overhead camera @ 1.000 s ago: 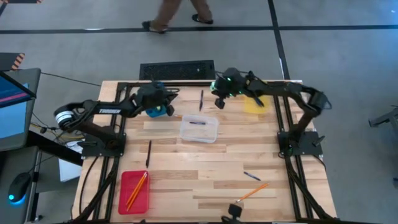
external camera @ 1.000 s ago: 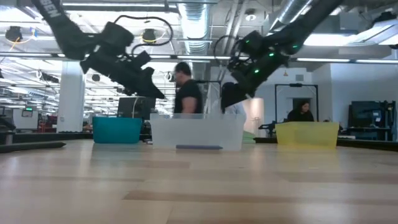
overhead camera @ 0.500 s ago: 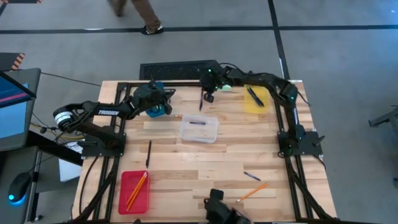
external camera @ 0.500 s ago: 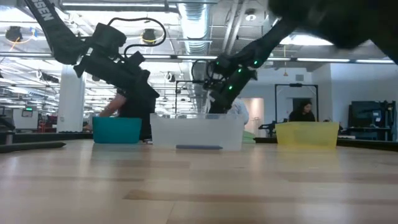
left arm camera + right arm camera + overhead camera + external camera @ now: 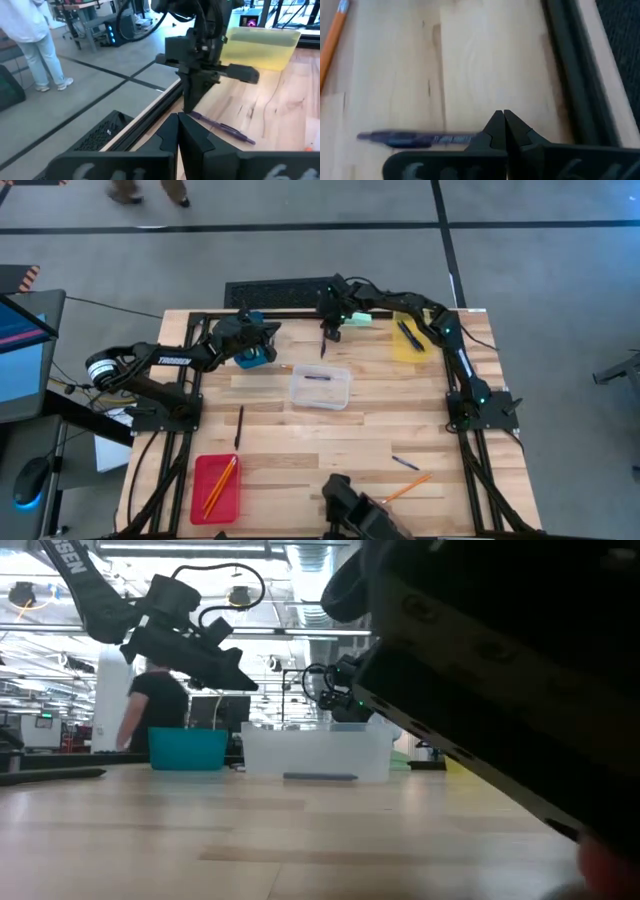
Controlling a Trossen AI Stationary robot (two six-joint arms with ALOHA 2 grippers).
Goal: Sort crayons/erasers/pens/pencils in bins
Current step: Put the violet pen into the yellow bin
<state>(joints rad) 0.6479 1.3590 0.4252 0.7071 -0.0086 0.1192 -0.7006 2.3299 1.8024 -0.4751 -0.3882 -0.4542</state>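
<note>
High view: the right gripper (image 5: 331, 330), upper centre, hangs over a dark pen (image 5: 324, 340) on the counter (image 5: 370, 430), beside the yellow bin (image 5: 410, 342). The left gripper (image 5: 268, 332) is over the blue bin (image 5: 250, 356), left of centre.

Right wrist view: its fingers (image 5: 495, 127) are pressed together, tips at one end of the pen (image 5: 415, 138).

Left wrist view: the left gripper's fingers (image 5: 170, 135) are likewise closed, holding nothing.

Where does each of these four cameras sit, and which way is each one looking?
High view: above, straight down on the table; both arms show.
Low view: table height, across to the clear bin; a dark arm looms close.
Left wrist view: past the shut left gripper at the right gripper.
Right wrist view: down past its shut fingers.
Both wrist views share the pen.
</note>
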